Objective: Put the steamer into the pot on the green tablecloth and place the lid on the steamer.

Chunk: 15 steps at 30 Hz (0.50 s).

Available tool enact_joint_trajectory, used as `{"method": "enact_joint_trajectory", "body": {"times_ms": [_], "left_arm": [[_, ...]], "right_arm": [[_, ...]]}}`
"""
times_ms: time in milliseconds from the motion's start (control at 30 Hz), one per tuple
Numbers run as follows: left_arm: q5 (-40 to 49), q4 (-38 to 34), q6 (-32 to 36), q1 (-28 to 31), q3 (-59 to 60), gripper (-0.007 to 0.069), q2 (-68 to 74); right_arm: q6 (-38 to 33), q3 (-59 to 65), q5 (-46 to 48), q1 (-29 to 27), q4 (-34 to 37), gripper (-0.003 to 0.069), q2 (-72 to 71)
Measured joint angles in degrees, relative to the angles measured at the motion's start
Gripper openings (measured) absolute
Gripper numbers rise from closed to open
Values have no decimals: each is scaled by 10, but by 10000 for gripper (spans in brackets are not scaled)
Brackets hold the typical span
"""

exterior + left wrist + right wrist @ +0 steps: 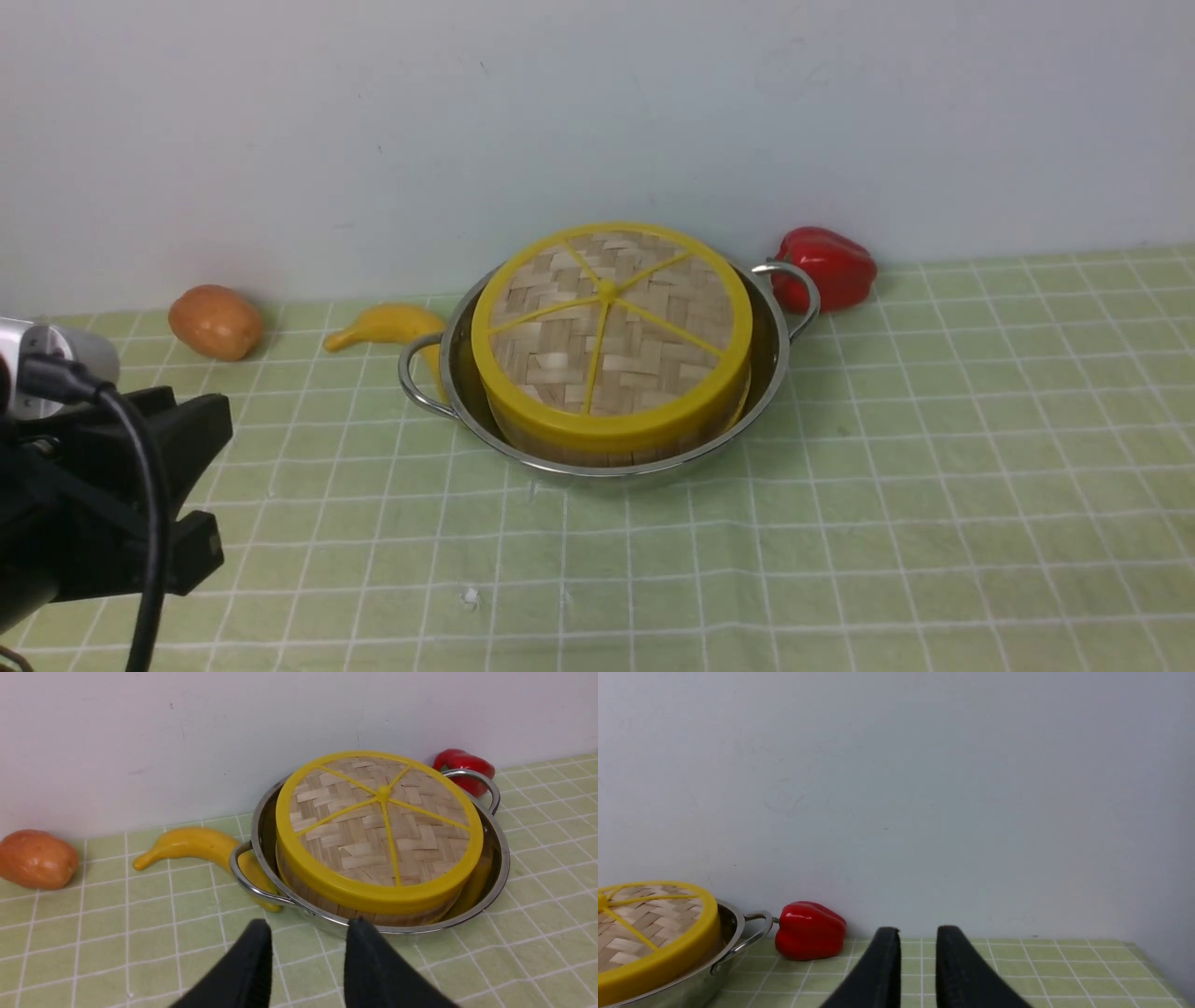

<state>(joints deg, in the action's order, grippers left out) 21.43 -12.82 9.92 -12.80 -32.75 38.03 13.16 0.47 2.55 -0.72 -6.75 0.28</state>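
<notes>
A: Starting at the far left, what is there?

B: The left arm fills the lower left corner of the front view, black, with a cable looped over it; its gripper [308,926] shows best from its own wrist camera, jaws spread with a clear gap, nothing between them, tips well to the left of the pot, high above the cloth.

A: And on the cloth behind it?

B: A potato [216,322] lies at the back left near the wall; to its right a banana [385,326] lies with one end tucked behind the pot's left handle; both rest on the tablecloth [934,485], pale green with thin white grid lines.

A: Where is the pot?

B: The pot [770,364] sits at the middle of the cloth, shiny steel, a loop handle on each side; the steamer [597,453] stands inside it, only a band of its bamboo wall showing; the lid [611,331] lies on top of the steamer, woven, with a yellow rim, spokes and centre knob; it looks slightly tilted, nearer edge lower.

A: To the right of that?

B: A red pepper [826,268] sits just beyond the right handle, close to the wall.

A: And the right gripper?

B: The right gripper [917,935] appears only in its wrist view; jaws a little apart, holding nothing, above bare cloth to the right of the pepper.
</notes>
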Motion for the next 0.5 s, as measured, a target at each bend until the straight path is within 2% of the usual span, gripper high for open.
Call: {"method": "enact_joint_trajectory", "body": {"times_ms": [233,367,433,500], "left_arm": [[2,19,9,8,1,227,-10],[6,48,25,66,33,232,-68],[4,62,28,133,87,232,-122],[-3,65,28,153,114,232,-144]], "right_arm": [[0,0,-1,0,0,166,0],[0,0,-1,0,0,177,0],[0,0,-1,0,0,190,0],[0,0,-1,0,0,195,0]]}}
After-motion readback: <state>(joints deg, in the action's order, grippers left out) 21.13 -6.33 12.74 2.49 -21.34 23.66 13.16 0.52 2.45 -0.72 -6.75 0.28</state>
